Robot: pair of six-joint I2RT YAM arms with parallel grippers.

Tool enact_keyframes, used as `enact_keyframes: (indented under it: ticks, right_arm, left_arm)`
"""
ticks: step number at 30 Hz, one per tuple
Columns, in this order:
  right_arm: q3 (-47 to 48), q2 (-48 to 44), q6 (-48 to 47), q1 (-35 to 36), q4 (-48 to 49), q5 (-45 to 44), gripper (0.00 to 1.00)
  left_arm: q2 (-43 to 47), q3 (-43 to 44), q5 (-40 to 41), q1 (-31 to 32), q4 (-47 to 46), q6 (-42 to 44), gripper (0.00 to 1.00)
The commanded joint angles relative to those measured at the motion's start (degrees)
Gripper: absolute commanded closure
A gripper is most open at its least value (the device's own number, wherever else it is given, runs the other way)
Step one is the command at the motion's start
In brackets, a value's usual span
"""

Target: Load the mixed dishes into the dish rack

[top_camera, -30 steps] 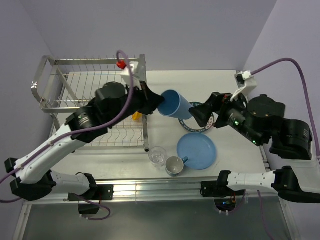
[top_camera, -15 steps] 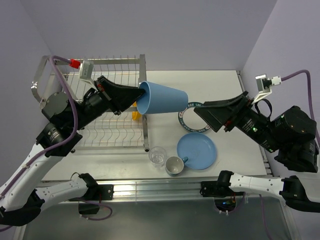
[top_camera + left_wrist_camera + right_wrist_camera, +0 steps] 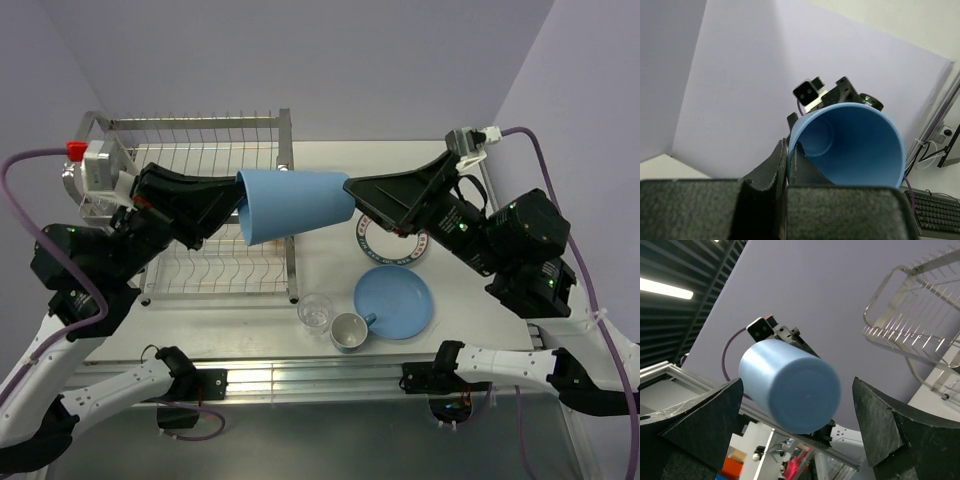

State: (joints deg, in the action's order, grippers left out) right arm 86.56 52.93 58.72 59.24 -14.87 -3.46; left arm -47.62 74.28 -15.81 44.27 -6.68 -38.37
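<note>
My left gripper [image 3: 238, 207] is shut on the rim of the blue tumbler [image 3: 297, 205], one finger inside and one outside. It holds the tumbler on its side, high above the right edge of the dish rack [image 3: 190, 150]. In the left wrist view the tumbler's mouth [image 3: 850, 145] faces the camera beyond the left gripper [image 3: 787, 165]. My right gripper [image 3: 355, 195] is open at the tumbler's base; its wrist view shows the base [image 3: 802, 395] ahead between the spread jaws [image 3: 796, 382], untouched. The clear glass [image 3: 315, 312], grey mug [image 3: 349, 331], blue plate [image 3: 393, 300] and patterned white plate [image 3: 372, 243] lie on the table. The yellow bowl is hidden.
The rack's wire tiers and curved handle also show in the right wrist view [image 3: 910, 320]. Purple walls close the table at the back and sides. Purple cables [image 3: 25, 170] loop off both wrists.
The left arm has swung the tumbler up and to the left, toward the rack side. The right gripper has followed leftward and now stands open at the tumbler's base.
</note>
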Motion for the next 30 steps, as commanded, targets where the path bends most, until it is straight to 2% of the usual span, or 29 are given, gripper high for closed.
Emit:
enact_keyframes:
  ticks: [1,7,11,12,14,16,17,18,19,20,22,23,25,26,27,30]
  right_arm:
    - [-0.08,1.12,4.82,-0.36,5.20,1.35,0.04]
    - [-2.19,2.88,6.41,-0.44,12.93,6.09,0.04]
    - [-2.98,3.76,6.93,-0.53,17.33,8.29,0.13]
    - [-3.15,3.85,7.54,-0.79,19.07,8.82,0.21]
    - [-4.38,3.94,8.25,-0.97,21.28,10.75,0.30]
    - [-4.56,4.11,8.87,-1.06,22.69,11.81,0.50]
    - [-4.04,4.64,8.61,-1.06,22.70,12.07,0.77]
    - [-3.60,4.90,7.74,-1.15,22.09,11.99,0.91]
    - [-3.16,5.08,7.12,-1.23,21.47,11.55,1.00]
    - [-1.76,5.78,6.42,-1.24,20.77,11.38,1.00]
    - [0.26,6.57,2.47,-1.24,18.05,10.59,1.00]
    - [2.36,7.36,0.89,-1.32,16.82,9.19,1.00]
    - [2.82,7.46,-4.03,-1.32,16.81,8.04,1.00]
    - [3.08,7.28,-5.53,-1.32,16.72,6.03,1.00]
    - [3.61,7.37,-8.68,-1.32,15.94,4.97,1.00]
    - [7.21,9.03,-16.58,-1.41,12.96,0.24,1.00]
  left_arm:
    - [0.59,1.48,0.61,-0.24,-4.22,2.77,1.00]
    - [0.42,1.05,0.17,-0.24,-5.01,3.39,1.00]
    - [0.33,0.52,-0.53,-0.24,-5.80,3.21,1.00]
    - [0.33,0.34,-0.53,-0.24,-5.80,3.39,1.00]
    - [0.42,0.25,-0.36,-0.24,-5.63,3.74,1.00]
    - [0.33,0.42,-0.45,-0.24,-5.19,4.27,1.00]
    - [0.42,0.51,-0.19,-0.24,-4.32,4.36,1.00]
    - [0.33,0.69,0.60,-0.24,-3.26,4.70,1.00]
    - [0.33,1.12,1.57,-0.24,-1.95,4.88,1.00]
    - [0.16,1.48,4.27,-0.24,-0.37,4.97,0.94]
    - [0.15,2.27,7.19,-0.24,5.17,5.50,0.71]
    - [0.33,2.18,10.77,-0.24,6.49,5.50,0.47]
    - [1.20,1.66,14.91,-0.24,11.50,5.15,0.28]
    - [2.17,1.57,16.15,-0.24,12.99,5.06,0.05]
    - [2.78,1.13,20.95,-0.24,15.53,5.41,0.01]
    - [4.54,1.39,29.49,-0.24,20.37,5.85,0.01]
